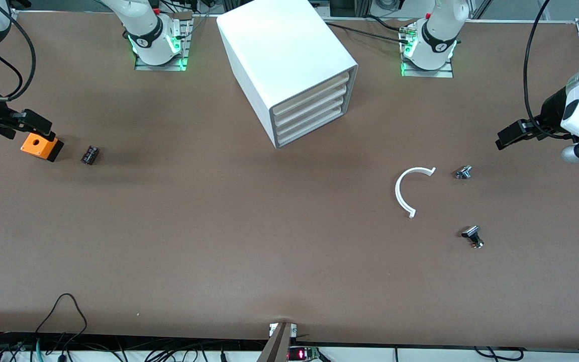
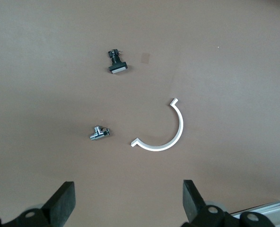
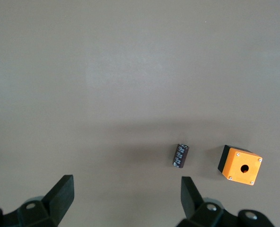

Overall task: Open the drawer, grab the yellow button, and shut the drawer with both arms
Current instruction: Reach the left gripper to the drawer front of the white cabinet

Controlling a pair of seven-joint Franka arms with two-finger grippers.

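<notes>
While all four shallow trays are sitting flush in the smooth white box-shaped cabinet (image 1: 289, 60), the drawer (image 1: 314, 89), its uppermost tray, is staying closed; no button is showing. Nearer the front camera toward the left arm's end, a thin white plastic arc (image 1: 409, 189) is lying beside two small black-silver metal parts (image 1: 463, 172) (image 1: 473, 236). Above that end, the left gripper (image 2: 128, 203) is hanging with fingers spread. The right gripper (image 3: 126, 201), likewise spread, is hovering by the orange cube (image 1: 40, 146) with its round hole and a dark cylinder (image 1: 89, 154).
</notes>
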